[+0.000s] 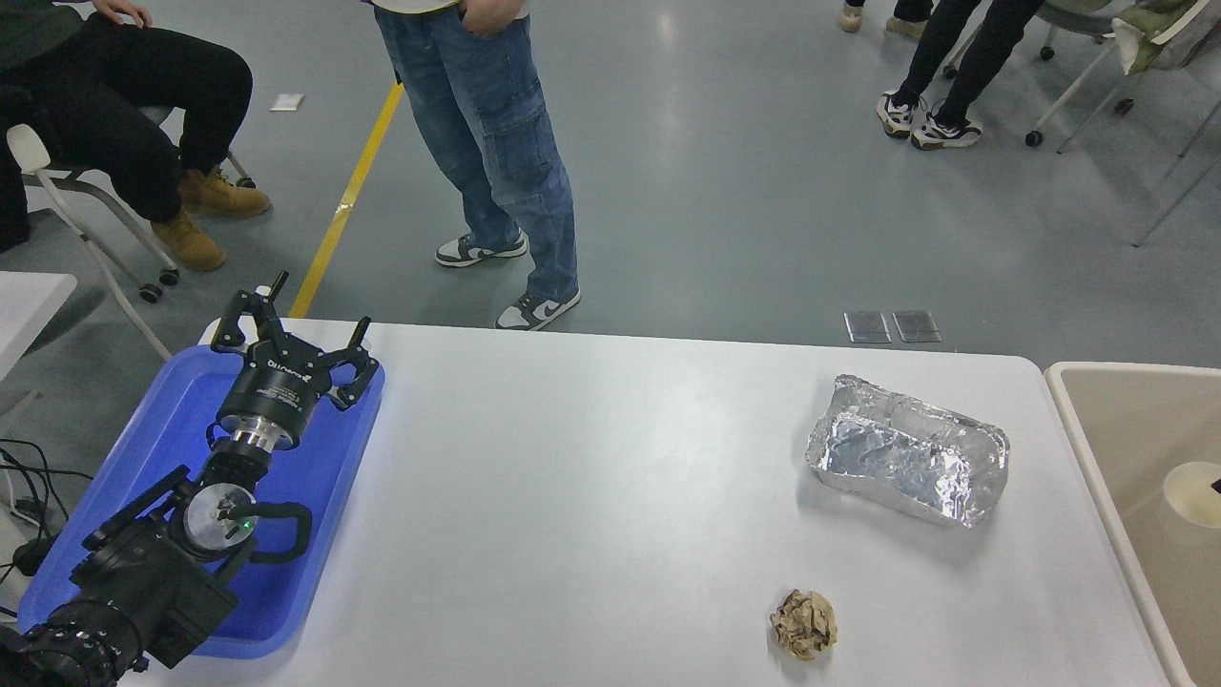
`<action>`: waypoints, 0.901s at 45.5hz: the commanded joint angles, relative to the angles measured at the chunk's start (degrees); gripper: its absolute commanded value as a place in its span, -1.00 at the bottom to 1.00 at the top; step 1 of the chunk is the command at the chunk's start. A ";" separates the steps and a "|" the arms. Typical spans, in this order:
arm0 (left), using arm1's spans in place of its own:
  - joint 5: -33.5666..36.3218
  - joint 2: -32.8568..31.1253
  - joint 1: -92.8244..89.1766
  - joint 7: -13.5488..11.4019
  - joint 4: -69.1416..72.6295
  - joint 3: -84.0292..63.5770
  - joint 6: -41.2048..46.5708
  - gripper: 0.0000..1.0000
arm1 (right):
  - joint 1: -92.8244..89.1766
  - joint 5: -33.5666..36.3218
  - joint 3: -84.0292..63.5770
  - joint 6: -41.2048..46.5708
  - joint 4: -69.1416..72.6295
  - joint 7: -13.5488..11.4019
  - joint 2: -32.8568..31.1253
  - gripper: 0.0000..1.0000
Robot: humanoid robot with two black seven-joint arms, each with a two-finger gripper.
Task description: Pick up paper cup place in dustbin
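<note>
Paper cup [1192,493] sits inside the dustbin [1097,448] at the right edge of the view.

The cup shows its cream inside, with a small dark shape at the frame edge just beside it. The left gripper [290,332] is parked over the blue tray [162,420], fingers spread wide and holding nothing. On the table [591,496] lie a foil tray [906,463] and a crumpled brown paper ball [803,624].

The dustbin [1097,420] runs off the right edge, the cup [1192,493] inside it clipped by that edge.
</note>
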 commanded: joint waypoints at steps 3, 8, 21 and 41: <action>0.00 0.00 0.00 0.01 0.00 -0.08 0.00 1.00 | -0.23 -0.05 -0.15 -1.78 0.08 -0.02 -0.15 0.98; 0.00 0.00 0.00 0.01 0.00 0.01 0.00 1.00 | 0.91 -0.05 -0.24 -1.69 0.35 -0.02 -0.24 0.99; 0.00 0.00 0.00 0.01 0.00 0.01 0.00 1.00 | 10.22 -0.75 -0.68 -1.08 2.45 -0.02 -2.88 1.00; 0.00 0.00 0.00 0.01 0.00 0.01 0.00 1.00 | 35.35 -0.93 -23.88 -0.90 17.65 -0.02 -3.93 1.00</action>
